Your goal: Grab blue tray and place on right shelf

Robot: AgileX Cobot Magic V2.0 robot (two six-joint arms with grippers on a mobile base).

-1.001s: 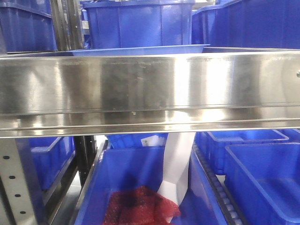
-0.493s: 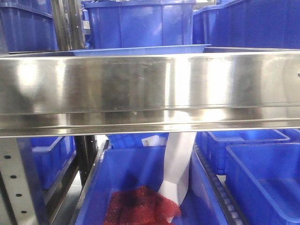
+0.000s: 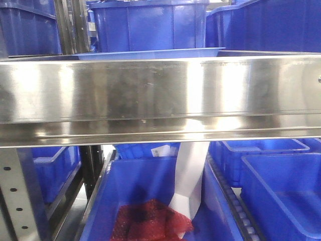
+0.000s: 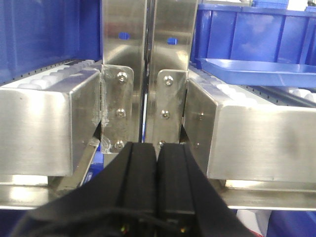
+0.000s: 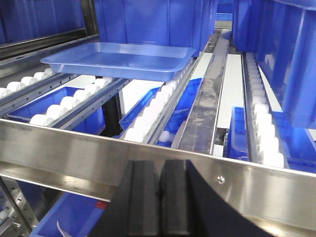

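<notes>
Jaws first: both sets are pressed together with nothing between them. Left gripper has its two black fingers flat against each other, pointing at the spot where two steel uprights meet side by side, each with a bolted bracket plate. Right gripper looks the same, fingers touching all the way along, sitting just in front of and a bit below the shiny front rail.

So where's the blue tray? Up on the right shelf, resting flat on the white rollers of the lane, well back from the front rail. It's the shallow pale one with the flared rim, and it looks empty from the right wrist view. Right behind it sits a deeper dark blue bin; whether they touch, can't tell. In the front view you only catch a thin sliver of the tray's rim poking above the rail. The left wrist view gets it too, off to the right on the rollers.

Below the shelf there's more stuff: a big blue bin with a red mesh bag in it and a white strip of paper hanging down into it. More blue bins to the right of that one.
</notes>
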